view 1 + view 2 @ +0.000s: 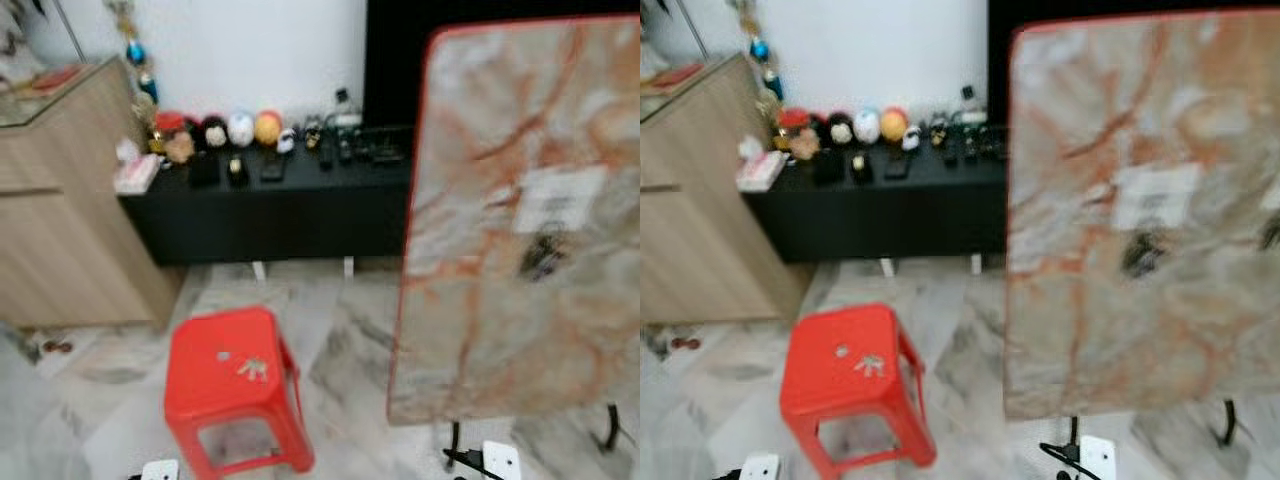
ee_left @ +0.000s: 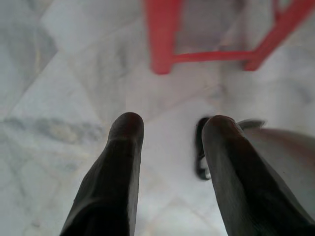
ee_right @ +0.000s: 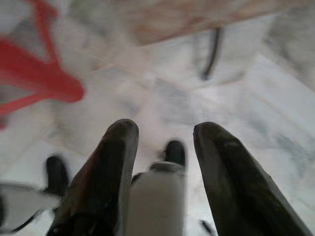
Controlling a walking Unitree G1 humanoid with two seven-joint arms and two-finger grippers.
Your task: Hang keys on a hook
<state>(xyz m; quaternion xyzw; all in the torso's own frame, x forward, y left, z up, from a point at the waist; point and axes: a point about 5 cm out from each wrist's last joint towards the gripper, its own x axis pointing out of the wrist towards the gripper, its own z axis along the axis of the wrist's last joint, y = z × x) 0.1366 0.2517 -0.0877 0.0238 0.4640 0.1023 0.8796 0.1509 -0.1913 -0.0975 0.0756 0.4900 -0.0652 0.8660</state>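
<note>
A small bunch of keys [image 1: 252,369] lies untouched on the red stool [image 1: 225,385]; left gripper [image 2: 170,147] and right gripper [image 3: 162,142] hang over the floor, fingers apart and empty, nothing hung yet.

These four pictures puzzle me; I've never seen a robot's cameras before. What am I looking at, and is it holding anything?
A walking humanoid robot took them. Two are from its head, looking down at a red stool with the keys lying on its seat, a folded marble table standing on its edge, and a black cabinet with small ornaments. The other two are from its wrists. Each looks along two black fingers at the marble floor. The left gripper and the right gripper are both open and hold nothing.
</note>
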